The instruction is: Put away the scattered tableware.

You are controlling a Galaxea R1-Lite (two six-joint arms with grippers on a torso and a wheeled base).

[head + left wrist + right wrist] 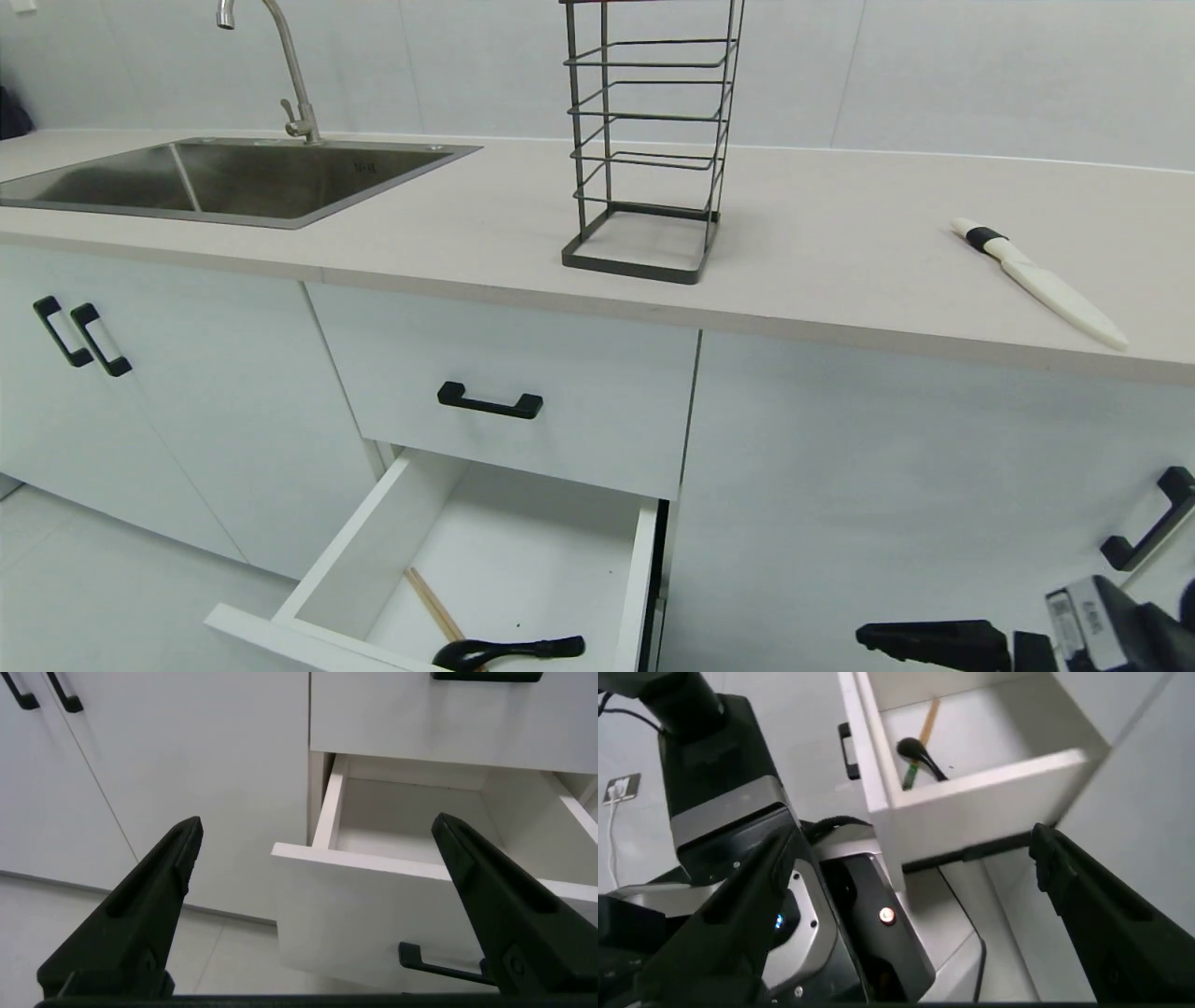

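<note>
On the counter, the knife lies diagonally, tip front-right.

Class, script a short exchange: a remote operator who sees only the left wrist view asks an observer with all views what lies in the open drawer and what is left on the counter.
Operator: I see the open drawer from outside its front. Anything inside?
Observer: A black spoon and a thin wooden stick, likely a chopstick, lie near its front.
Operator: What is left on the counter?
Observer: A white knife lies on the counter, to the right of a wire rack.
</note>
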